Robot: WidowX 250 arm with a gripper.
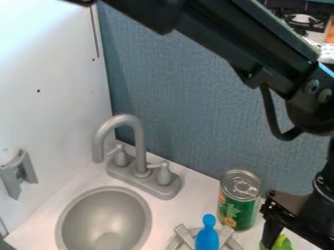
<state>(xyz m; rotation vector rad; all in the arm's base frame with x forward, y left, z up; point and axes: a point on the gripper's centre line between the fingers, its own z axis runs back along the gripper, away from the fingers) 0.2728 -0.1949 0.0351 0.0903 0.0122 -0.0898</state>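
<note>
The black gripper (290, 217) hangs low at the right edge of the camera view, just right of a green can. A bright green and yellow object (282, 242) sits directly beneath it at the bottom edge, partly hidden by the gripper; whether it is held cannot be told. The can (239, 207), with a silver top, stands upright on the white counter (196, 183). Left of the can, a blue object (207, 236) with a rounded knob rises in front of a grey rack-like piece (184, 236), cut off by the bottom edge.
A round grey sink basin (104, 219) is at the lower left, with a grey faucet (138, 146) and two handles behind it. A grey bracket (19, 174) is on the white left wall (52, 73). A blue-grey panel (176, 88) stands behind the counter.
</note>
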